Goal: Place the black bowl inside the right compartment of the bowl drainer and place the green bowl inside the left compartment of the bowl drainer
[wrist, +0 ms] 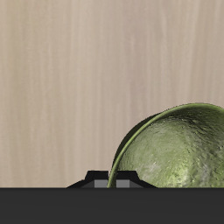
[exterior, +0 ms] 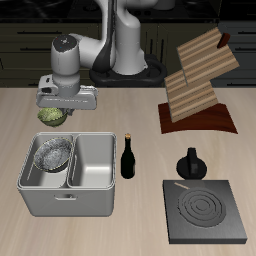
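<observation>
The green bowl [exterior: 54, 117] [wrist: 179, 150] sits just behind the bowl drainer [exterior: 68, 188], right under my gripper [exterior: 62, 106] [wrist: 112, 182]. In the wrist view the bowl's rim runs straight in between the fingers, and the gripper looks shut on that rim. I cannot tell whether the bowl rests on the table or hangs a little above it. The black bowl [exterior: 52, 154] lies inside the drainer's well farther from the wine bottle. The other well [exterior: 93, 160] holds nothing.
A dark wine bottle [exterior: 128, 157] stands right beside the drainer. Further along are a black moka pot [exterior: 191, 165] and a flat black stove plate [exterior: 205, 212] near the front edge. A wooden rack [exterior: 200, 80] stands at the back.
</observation>
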